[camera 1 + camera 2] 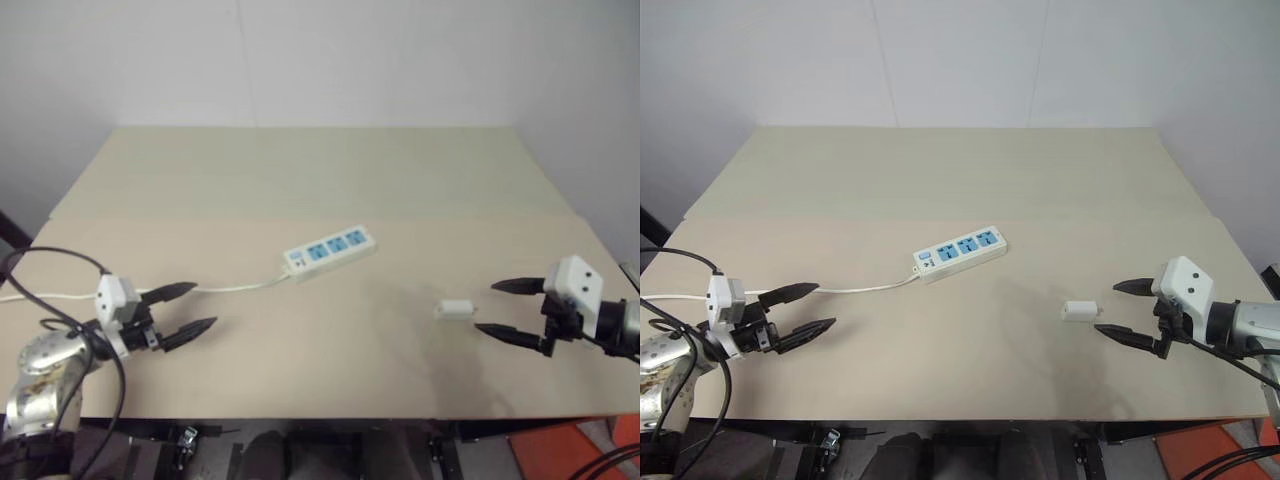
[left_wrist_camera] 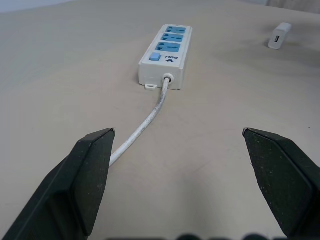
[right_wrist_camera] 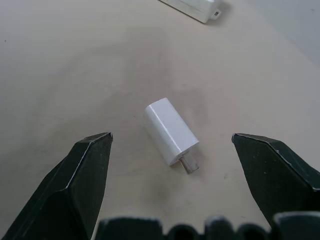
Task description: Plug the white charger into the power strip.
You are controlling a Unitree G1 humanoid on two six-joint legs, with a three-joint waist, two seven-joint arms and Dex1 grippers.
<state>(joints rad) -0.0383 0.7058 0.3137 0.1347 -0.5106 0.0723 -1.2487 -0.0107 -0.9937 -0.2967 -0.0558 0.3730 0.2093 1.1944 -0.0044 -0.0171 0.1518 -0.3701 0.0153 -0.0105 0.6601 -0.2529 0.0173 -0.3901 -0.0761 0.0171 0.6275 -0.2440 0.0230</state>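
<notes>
Charger [image 1: 453, 309], a small white block, lies flat with its long axis left-right, prongs toward the right gripper [image 1: 506, 308]. Power strip [image 1: 330, 250] angles far-right, cord leaving leftward. Both claws gape wide, empty, left gripper [image 1: 190, 310] too.

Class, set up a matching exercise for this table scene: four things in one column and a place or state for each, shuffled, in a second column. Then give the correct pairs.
Column one:
1. white charger
2. power strip
3. left claw
4. cord

Column two:
A. open, over the cord
B. near the table's middle, sockets empty
C. lying flat, just ahead of the open right claw
D. runs from the strip's switch end toward the robot's left

Pairs: 1-C, 2-B, 3-A, 4-D
</notes>
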